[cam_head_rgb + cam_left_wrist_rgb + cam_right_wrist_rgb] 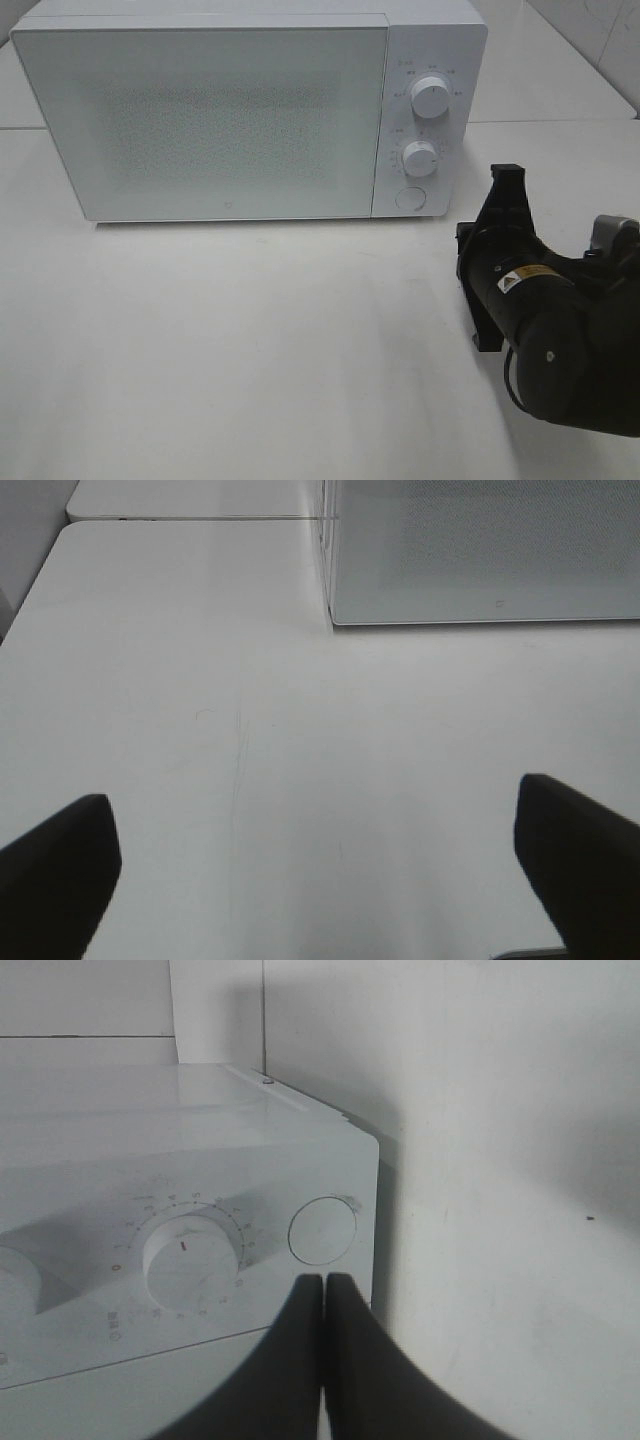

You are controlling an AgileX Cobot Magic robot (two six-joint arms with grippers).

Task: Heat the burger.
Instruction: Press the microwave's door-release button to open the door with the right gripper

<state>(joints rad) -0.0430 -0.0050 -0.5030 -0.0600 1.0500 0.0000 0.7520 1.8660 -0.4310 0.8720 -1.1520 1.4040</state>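
At 4 o'clock on the white tabletop (250, 350) in the high view, the right gripper (323, 1282) was clenched, black jaws flat together on nothing. Its tips were aimed toward 10 o'clock at the round white push button (322, 1230), which sat under the two white dials (431, 97) on the boxy white microwave (220, 110). Closed tips make one stiff poker, so my read is that it was lined up to press the door release. It was near the button but not touching. The frosted door (200, 120) was closed, filling 11 to 12 o'clock. The left gripper (312, 790) was out of the high view, released with jaws wide, over bare table just off the microwave's front corner. It was probably parked clear of the door swing and ready to take a load. The burger showed in no view, so I couldn't tell if it was behind the frosted door or off frame.
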